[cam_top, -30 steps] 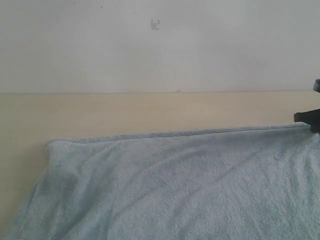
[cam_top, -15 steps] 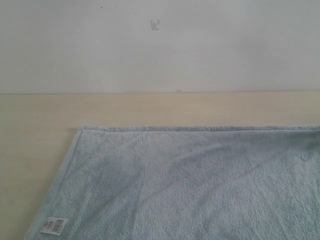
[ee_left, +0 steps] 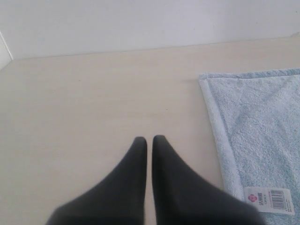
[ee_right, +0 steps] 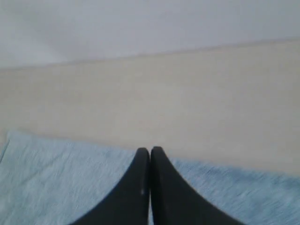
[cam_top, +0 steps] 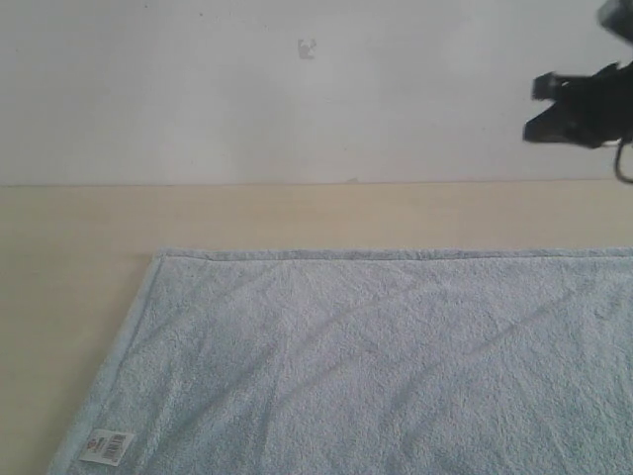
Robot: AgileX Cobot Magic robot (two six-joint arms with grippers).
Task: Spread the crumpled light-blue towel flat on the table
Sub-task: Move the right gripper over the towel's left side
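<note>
- Exterior view: the towel (cam_top: 376, 366) is shown lying spread flat on the counter (cam_top: 297, 213). Its far hem runs straight, parallel to the wall (cam_top: 198, 99), and only shallow creases are seen across the pile. The towel's right and near parts are cut off by the frame.
- Exterior view: a small white label (cam_top: 108, 446) is seen at the near left corner of the towel. A strip of bare counter is left between the far hem and the wall, and another along the towel's left edge.
- Exterior view: the dark end of the right arm (cam_top: 584, 104) is seen raised at the upper right, in front of the wall and well apart from the towel.
- Left wrist view: the left gripper (ee_left: 149, 139) is shown with its fingers pressed together and nothing held between them. It is over bare counter, beside the towel's edge (ee_left: 215, 126) and near the label (ee_left: 269, 199).
- Right wrist view: the right gripper (ee_right: 150, 151) is shown closed tip to tip, with nothing pinched. The towel's hem (ee_right: 56, 145) and bare counter are seen beyond it, slightly blurred.
</note>
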